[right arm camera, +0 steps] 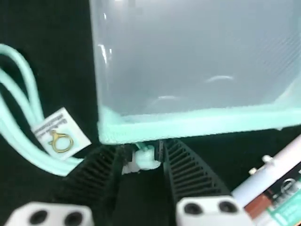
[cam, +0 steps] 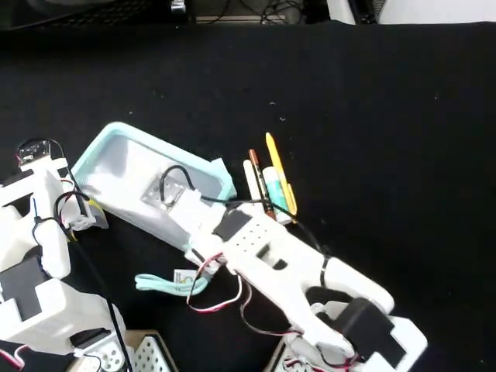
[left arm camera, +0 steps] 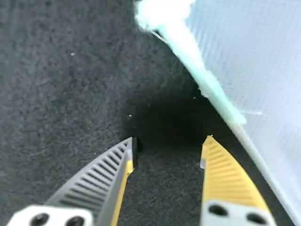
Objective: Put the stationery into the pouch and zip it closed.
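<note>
A clear pouch (cam: 124, 167) with mint trim lies tilted at the left of the black cloth. Several pens and markers (cam: 271, 182) lie side by side on the cloth just right of it, outside it. My right arm (cam: 271, 256) stretches from the lower right across the pouch's near end. In the right wrist view my right gripper (right arm camera: 143, 162) is part open around the pale zipper pull (right arm camera: 141, 160) at the pouch's (right arm camera: 197, 61) trimmed edge, and the pens (right arm camera: 277, 188) lie to one side. My left gripper (left arm camera: 167, 146) stands open over bare cloth beside the pouch's mint edge (left arm camera: 207, 80).
A mint strap (cam: 159, 284) with a small tag (right arm camera: 59, 134) lies on the cloth near the pouch's lower end. Perforated white parts (cam: 143, 353) sit at the front edge. The black cloth (cam: 387, 116) spreads wide to the right and back.
</note>
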You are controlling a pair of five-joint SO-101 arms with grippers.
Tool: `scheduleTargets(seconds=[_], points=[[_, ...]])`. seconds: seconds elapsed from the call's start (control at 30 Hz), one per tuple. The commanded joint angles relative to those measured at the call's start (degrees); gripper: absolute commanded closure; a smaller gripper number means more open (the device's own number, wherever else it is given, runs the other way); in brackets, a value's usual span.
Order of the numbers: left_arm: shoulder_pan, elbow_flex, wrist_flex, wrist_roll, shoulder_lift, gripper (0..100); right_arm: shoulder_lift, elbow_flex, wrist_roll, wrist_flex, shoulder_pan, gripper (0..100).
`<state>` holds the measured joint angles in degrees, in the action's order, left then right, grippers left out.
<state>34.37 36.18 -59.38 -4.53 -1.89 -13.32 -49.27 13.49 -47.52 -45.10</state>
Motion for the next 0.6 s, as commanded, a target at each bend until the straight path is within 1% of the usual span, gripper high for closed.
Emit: scheduleTargets(seconds=[0.0,0.1,0.2,0.4,0.47,0.5,0.57], points=[[2.42,-1.63,0.44,0.88,-0.18,76,0.48,2.15,-0.35,-2.37,-0.53,88.7],[2.42,-1.8,0.44,0.88,-0.18,76,0.48,-0.31,-0.35,-2.64,-3.52,84.0],[2.42,-1.8,0.44,0.88,-0.18,76,1.01,-2.15,-0.35,-0.35,-4.48,80.1],[2.42,-1.71,0.44,0.88,-0.18,76,1.01,-3.47,0.0,0.7,-4.22,80.2],[2.42,-1.63,0.44,0.88,-0.18,76,1.01,-4.09,0.18,0.7,-3.08,82.6],[2.42,-1.63,0.44,0.88,-0.18,76,1.01,-4.44,0.7,0.62,-2.37,85.4],[2.42,-1.54,0.44,0.88,-0.18,76,0.66,-4.53,3.87,-1.32,-0.88,95.2]])
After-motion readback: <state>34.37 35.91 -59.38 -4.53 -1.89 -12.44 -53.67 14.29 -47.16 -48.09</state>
